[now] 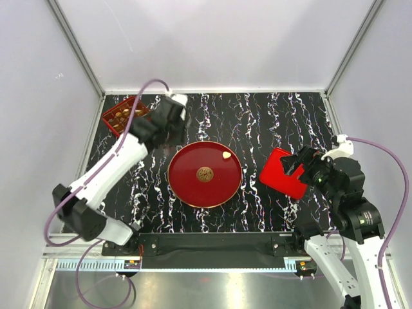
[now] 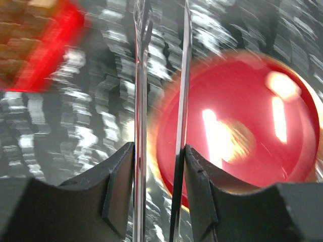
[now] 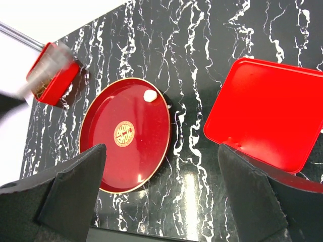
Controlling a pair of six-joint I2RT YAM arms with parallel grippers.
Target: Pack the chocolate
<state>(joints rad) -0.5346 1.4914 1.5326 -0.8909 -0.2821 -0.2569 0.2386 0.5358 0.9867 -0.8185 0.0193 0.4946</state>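
Note:
One cream-white chocolate (image 1: 226,155) lies near the far right rim of the round red plate (image 1: 193,187); it also shows in the right wrist view (image 3: 150,95). Several brown and tan chocolates sit in the red box (image 1: 122,116) at the far left. My left gripper (image 1: 168,119) hovers between box and plate, shut on metal tongs (image 2: 140,75) whose two blades point at the table. The left wrist view is blurred; the plate (image 2: 242,101) lies to the right of the tongs. My right gripper (image 1: 297,164) is open and empty over the table (image 3: 161,151).
A flat red lid (image 1: 283,172) lies right of the plate, partly under my right gripper, and shows in the right wrist view (image 3: 270,116). The plate has a printed gold emblem (image 1: 205,174) at its middle. The black marbled tabletop (image 1: 270,122) is walled at the back and sides.

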